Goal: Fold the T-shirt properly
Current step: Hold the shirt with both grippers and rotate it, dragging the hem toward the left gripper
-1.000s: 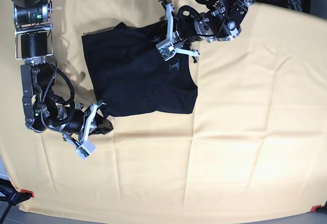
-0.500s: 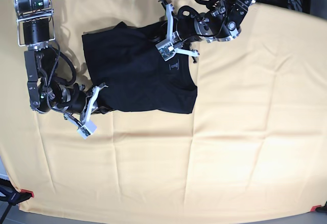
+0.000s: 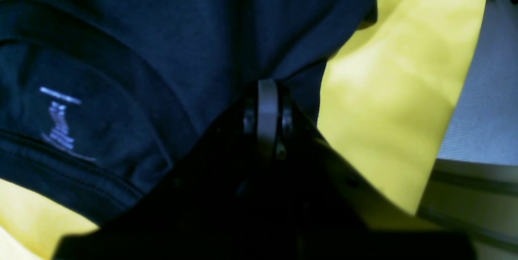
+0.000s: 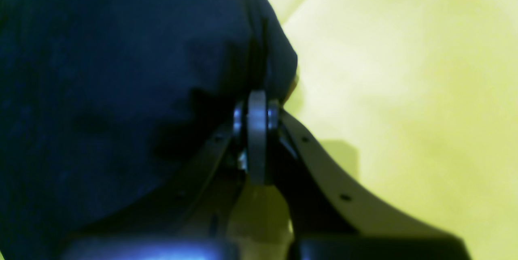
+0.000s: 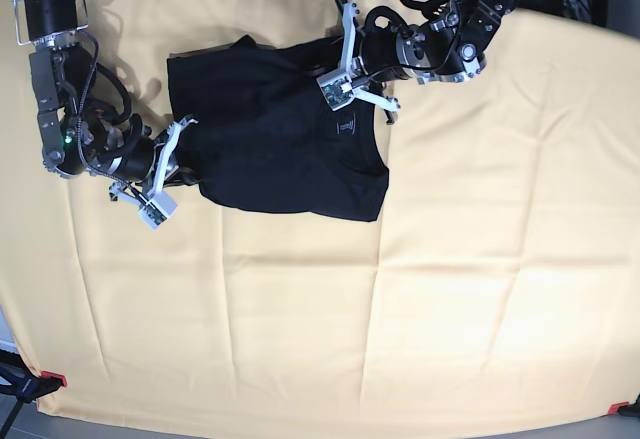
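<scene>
1. Two tools are clamped fully shut on the T-shirt, one at each end, so nothing's loose here.
2. The left tool (on the right side of the base view) is pinched on fabric up by the collar, just beside the pale neck label, as seen in its wrist view.
3. The right tool is pinched on a bunched-up bit at the shirt's opposite, lower-left edge.
4. The shirt is held up partly folded over the upper middle of the yellow-covered counter, with its long axis running roughly side to side between the two tools.
5. The key relation: the bulk of the shirt lies between the tools, so each arm is nearest its own end, and the open counter is towards the bottom of the base view.
6. Probably the next fold gets made by both ends being carried together across that long axis; uneven travel would likely skew the edge.
</scene>
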Motion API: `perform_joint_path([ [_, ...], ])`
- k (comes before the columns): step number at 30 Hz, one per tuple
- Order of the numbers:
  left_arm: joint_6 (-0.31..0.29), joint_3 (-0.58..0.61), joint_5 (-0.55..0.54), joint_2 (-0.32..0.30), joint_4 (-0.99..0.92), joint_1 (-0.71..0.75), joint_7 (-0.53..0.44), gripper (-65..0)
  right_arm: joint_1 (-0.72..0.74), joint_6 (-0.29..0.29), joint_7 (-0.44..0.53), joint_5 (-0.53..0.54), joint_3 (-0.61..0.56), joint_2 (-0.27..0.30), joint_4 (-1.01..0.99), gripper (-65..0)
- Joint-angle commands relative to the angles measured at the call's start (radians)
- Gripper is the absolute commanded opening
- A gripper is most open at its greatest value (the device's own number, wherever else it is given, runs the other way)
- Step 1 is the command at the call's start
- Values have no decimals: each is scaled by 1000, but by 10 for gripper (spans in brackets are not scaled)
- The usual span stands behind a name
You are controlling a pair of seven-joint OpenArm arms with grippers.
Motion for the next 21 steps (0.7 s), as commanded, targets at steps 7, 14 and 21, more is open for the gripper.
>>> perform_joint_path([
  [7,45,-6,159,-56,16,5,104,-650,-60,11,-34,14,43,16,109,-650],
  [14,68,-7,173,-153,25,-29,101,-650,-167,11,-45,84,211,16,214,-650],
  [21,103,-12,64,-174,27,-45,150,-650,-203,11,19,97,273,13,273,-650],
])
